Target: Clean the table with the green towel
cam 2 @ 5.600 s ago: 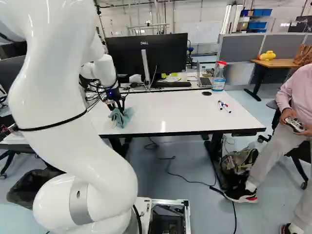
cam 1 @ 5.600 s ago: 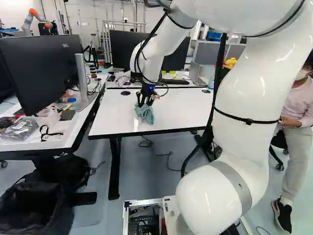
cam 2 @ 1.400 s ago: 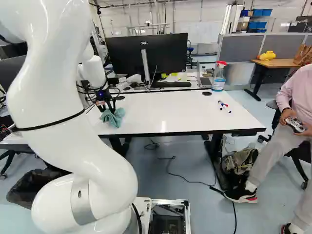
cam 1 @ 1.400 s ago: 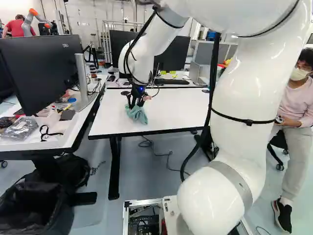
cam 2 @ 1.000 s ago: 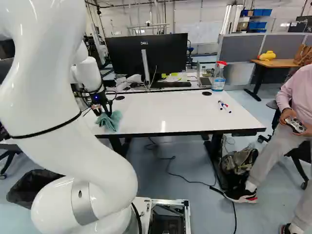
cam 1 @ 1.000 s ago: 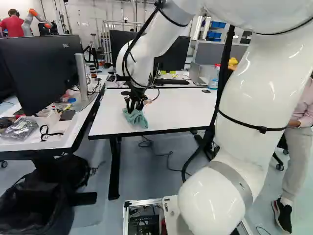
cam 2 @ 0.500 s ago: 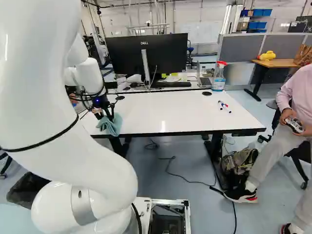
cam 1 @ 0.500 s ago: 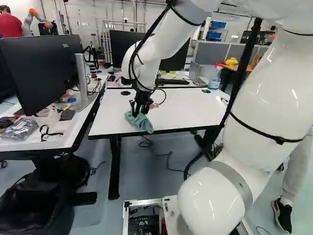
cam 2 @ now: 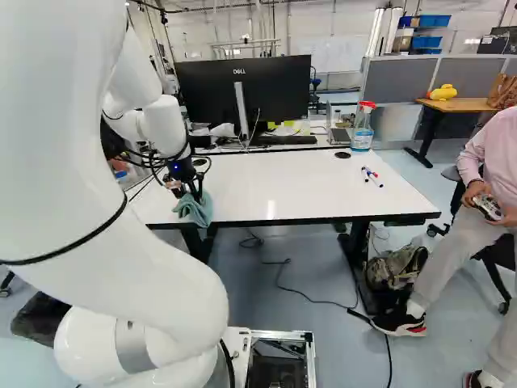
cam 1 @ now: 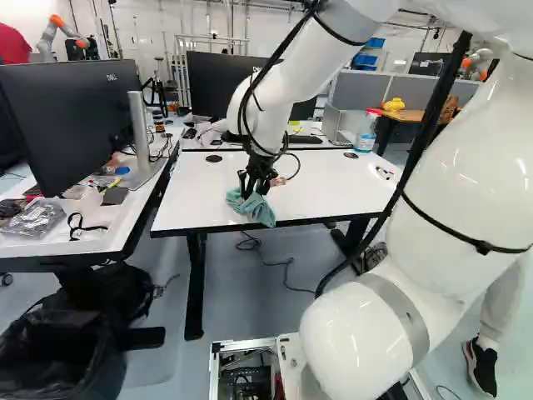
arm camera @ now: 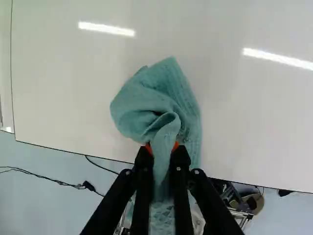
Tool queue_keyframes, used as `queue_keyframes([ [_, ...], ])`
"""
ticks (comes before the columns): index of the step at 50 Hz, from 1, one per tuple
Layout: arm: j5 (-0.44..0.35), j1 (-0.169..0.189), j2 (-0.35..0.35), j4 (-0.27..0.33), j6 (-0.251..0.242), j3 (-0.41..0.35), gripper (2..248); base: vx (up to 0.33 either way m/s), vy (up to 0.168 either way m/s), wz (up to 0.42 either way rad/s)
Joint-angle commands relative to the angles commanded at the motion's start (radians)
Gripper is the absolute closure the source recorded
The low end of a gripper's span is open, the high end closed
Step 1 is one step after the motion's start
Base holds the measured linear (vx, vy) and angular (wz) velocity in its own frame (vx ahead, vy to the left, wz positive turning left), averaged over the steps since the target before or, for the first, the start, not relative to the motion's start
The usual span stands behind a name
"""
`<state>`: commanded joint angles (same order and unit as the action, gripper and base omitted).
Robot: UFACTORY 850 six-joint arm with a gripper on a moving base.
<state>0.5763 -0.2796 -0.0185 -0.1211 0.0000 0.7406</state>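
In the left base view my gripper (cam 1: pixel 255 182) is low over the near left part of the white table (cam 1: pixel 325 185). The wrist view shows the gripper (arm camera: pixel 163 149) shut on the green towel (arm camera: pixel 151 100), a fold of it pinched between the orange pads. The rest of the cloth spreads on the tabletop ahead of the fingers and hangs back beneath them. In the right base view the towel (cam 2: pixel 194 210) lies near the table's front edge, below the gripper (cam 2: pixel 191 190).
A spray bottle (cam 2: pixel 362 127) and several markers (cam 2: pixel 371 176) stand or lie on the table's right part. Monitors (cam 2: pixel 245 93) rise behind it. A cluttered desk (cam 1: pixel 83 225) adjoins on the left. A person (cam 2: pixel 493 186) sits at the right. Another robot (cam 1: pixel 60 35) stands far back.
The arm has swung slightly left, then back right along the table's near side, the towel moving with the gripper. The grip has stayed shut. The base has not moved.
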Motion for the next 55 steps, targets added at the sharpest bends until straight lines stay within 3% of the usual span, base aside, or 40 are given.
queue_keyframes([
  [13, 0.000, 0.056, -0.015, 0.000, 0.000, -0.016, 203, 0.000, 0.000, 0.000],
  [55, 0.000, 0.053, -0.147, 0.000, 0.000, -0.023, 203, 0.000, 0.000, 0.000],
])
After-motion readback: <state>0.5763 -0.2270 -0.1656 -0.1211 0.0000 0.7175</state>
